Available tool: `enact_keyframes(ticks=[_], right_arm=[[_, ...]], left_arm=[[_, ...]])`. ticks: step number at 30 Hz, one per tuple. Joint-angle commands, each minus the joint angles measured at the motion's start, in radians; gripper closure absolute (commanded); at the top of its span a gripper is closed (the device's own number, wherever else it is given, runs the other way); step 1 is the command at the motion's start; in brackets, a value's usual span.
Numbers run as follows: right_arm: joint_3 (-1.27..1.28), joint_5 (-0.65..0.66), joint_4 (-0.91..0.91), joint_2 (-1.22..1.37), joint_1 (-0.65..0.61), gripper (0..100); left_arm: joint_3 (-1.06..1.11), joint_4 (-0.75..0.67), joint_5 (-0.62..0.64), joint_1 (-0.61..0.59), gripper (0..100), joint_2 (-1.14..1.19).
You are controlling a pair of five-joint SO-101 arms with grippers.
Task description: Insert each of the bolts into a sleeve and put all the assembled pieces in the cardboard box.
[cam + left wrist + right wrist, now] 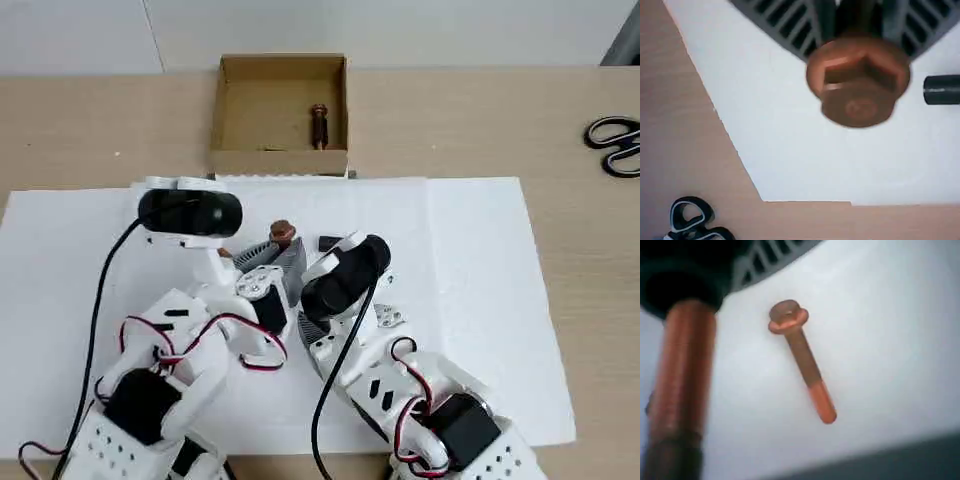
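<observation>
My left gripper (281,250) is shut on a copper bolt (857,82); its hex head (282,233) sticks out between the grey jaws above the white sheet. A black sleeve (329,243) lies on the sheet just right of that bolt, also seen as the sleeve (942,90). Another bolt (802,360) lies loose on the sheet. Very near the right wrist camera, a copper shaft (682,385) runs out of a dark piece (680,280). My right gripper (312,330) is tucked under its arm near the sheet's middle. The cardboard box (228,110) holds one assembled piece (318,125).
The white sheet (480,290) covers most of the wooden table (90,130). Scissors (615,145) lie at the far right edge of the table. Both arms and their cables crowd the front of the sheet.
</observation>
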Motion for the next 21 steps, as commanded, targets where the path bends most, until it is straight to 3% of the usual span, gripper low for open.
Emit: enact_keyframes(ticks=[1,8,14,21], right_arm=[[-0.061,0.011,-0.021,-0.002,-0.005,99.6],[-0.061,0.009,-0.024,-0.002,-0.007,99.6],[-0.061,0.005,-0.024,-0.002,-0.007,99.6],[-0.061,0.009,-0.019,-0.002,-0.007,99.6]], left_arm=[[0.004,-0.032,0.012,0.005,99,-0.009],[0.004,-0.032,0.043,0.006,99,-0.008],[0.004,-0.031,0.069,0.075,99,-0.006],[0.005,0.037,0.018,0.080,99,-0.009]])
